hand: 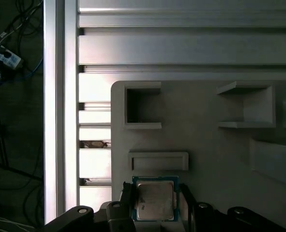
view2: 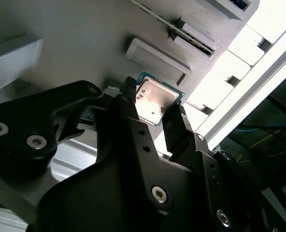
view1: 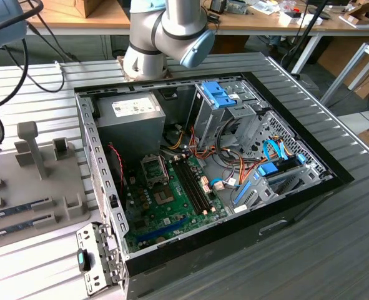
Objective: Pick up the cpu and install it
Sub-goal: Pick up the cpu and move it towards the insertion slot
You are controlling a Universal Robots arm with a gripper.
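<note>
Cpu point(hand: 155, 203) was pinched on two opposite edges between the gripper's point(hand: 155, 189) two black fingers point(hand: 127, 194), right at the grey tray point(hand: 205, 159), couldn't tell if it was lifted. One raised bar point(hand: 158, 161) sat just beside it, two open pockets point(hand: 143, 105) further out.

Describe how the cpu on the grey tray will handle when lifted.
The cpu is a small flat chip with a metal lid, so it is probably stiff and light. Its shiny top may be slippery. Lying flat on the grey tray, it should not roll or tip.
</note>
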